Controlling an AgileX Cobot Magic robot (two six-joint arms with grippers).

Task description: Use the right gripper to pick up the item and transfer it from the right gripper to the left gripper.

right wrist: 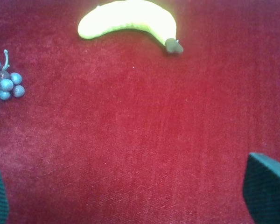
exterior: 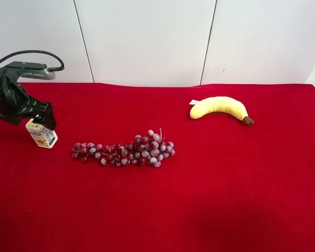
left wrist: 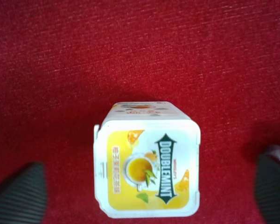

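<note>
Item: the small white box (exterior: 41,135) is standing on the red surface (exterior: 199,199) at the left of the high view, just under the arm there; in the left wrist view the box (left wrist: 147,170) is sitting low in the frame, its yellow and green printed lid facing the camera.
Handling: it is looking light and stiff, probably thin plastic or card with smooth, slightly slippery walls; a firm squeeze should not be crushing it, though a hard one might be popping the lid.
Where to grip: the two flat side walls below the lid rim are offering the best hold, taken across the narrower width.
Left claw: the left claw (left wrist: 147,193) is hanging open wide, its ribbed fingers (left wrist: 18,198) showing at the lower corners of the frame on either side of the box; whether they are reaching down to its walls I cannot tell, and nothing is being held.
Right claw: the right claw (right wrist: 130,196) is also gaping wide, only its fingertips showing at the lower corners, holding nothing and hanging over bare red cloth.
Others: the banana (right wrist: 128,18) is lying at the top of the right wrist view, the grapes (right wrist: 4,84) at its left edge, both well apart from the box.
Progress: judging by this, the box is no longer in either claw.
</note>
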